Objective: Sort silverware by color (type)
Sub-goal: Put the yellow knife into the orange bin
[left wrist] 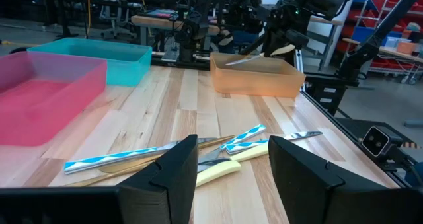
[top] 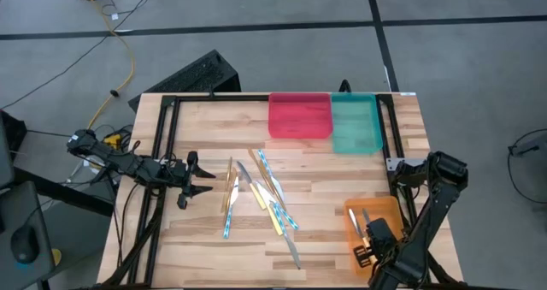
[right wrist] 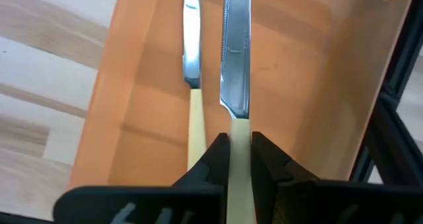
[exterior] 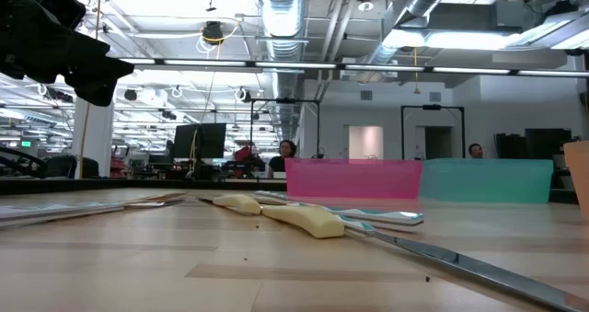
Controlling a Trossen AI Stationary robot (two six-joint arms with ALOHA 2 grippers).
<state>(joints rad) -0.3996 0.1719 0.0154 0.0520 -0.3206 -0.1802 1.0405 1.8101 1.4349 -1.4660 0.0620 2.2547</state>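
Several pieces of silverware (top: 256, 200) lie loose in a pile on the wooden table's middle: yellow-handled knives (left wrist: 218, 173), blue-striped pieces (left wrist: 119, 159) and thin wooden sticks. My left gripper (left wrist: 231, 178) stands open and level at the table's left, just short of the pile. My right gripper (right wrist: 239, 159) hangs over the orange tray (top: 376, 215) at the near right, shut on a yellow-handled knife (right wrist: 236, 59). A second yellow-handled knife (right wrist: 193, 85) lies flat on the tray's floor beside it. My right gripper pinches the knife's yellow handle (right wrist: 238, 135) between its two fingers, close to where the blade begins. The fingers come steeply from above. The blade (left wrist: 241, 59) reaches out over the orange tray, near its rim height; whether it touches the tray, I cannot tell.
A red tray (top: 299, 116) and a teal tray (top: 355, 123) stand side by side at the table's far edge. A black frame (top: 162, 153) runs along the table's left, far and right sides. Bare wood lies between the pile and the trays.
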